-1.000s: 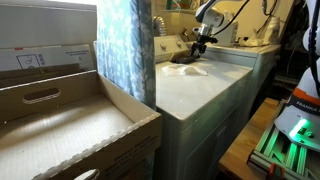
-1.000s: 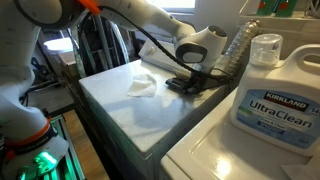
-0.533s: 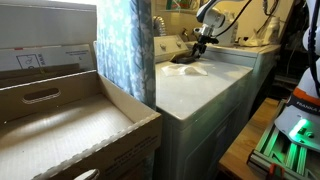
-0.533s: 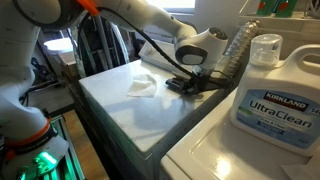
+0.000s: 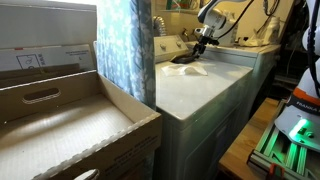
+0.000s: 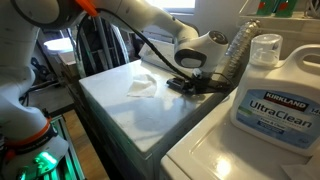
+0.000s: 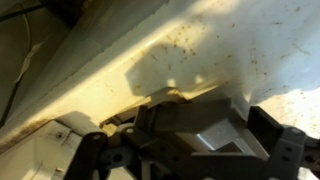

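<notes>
In an exterior view my gripper point(image 5: 201, 44) hangs low over the far end of the washer top point(image 5: 190, 100), just above a dark flat thing point(image 5: 183, 59) that lies beside a white cloth point(image 5: 193, 69). In an exterior view from closer in, my gripper point(image 6: 192, 78) is down at the dark flat thing point(image 6: 180, 86) and seems to touch it. The white cloth point(image 6: 143, 85) lies near, apart from my fingers, and a detergent jug point(image 6: 272, 90) stands on the neighbouring machine. In the wrist view my fingers point(image 7: 290, 150) frame a grey block point(image 7: 215, 130) over a pale speckled surface point(image 7: 200, 40) in blur and shadow. My fingers are wide apart, not clamped.
</notes>
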Tool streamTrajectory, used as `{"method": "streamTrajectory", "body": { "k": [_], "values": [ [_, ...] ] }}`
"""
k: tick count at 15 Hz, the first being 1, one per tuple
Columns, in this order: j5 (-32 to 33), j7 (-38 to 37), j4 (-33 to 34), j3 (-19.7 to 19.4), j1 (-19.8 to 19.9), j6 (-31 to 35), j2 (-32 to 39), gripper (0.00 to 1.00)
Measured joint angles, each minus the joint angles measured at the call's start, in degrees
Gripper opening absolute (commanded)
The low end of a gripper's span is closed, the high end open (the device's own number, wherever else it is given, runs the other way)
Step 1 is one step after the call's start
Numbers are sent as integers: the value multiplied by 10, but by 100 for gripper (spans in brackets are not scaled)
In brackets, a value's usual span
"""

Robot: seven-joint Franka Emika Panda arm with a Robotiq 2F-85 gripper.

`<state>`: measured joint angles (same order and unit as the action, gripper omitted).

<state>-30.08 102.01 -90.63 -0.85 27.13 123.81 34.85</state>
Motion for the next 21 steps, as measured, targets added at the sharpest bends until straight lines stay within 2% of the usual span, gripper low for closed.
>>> {"method": "streamTrajectory", "body": {
  "k": [6, 13, 17, 21],
  "values": [
    [-54, -29, -1, 7, -4, 64, 2, 100],
    [-66, -67, -14, 9, -10, 92, 4, 100],
    [-110, -98, 4, 30, -18, 191, 24, 100],
    [-110, -117, 3, 31, -22, 213, 30, 100]
  ]
}}
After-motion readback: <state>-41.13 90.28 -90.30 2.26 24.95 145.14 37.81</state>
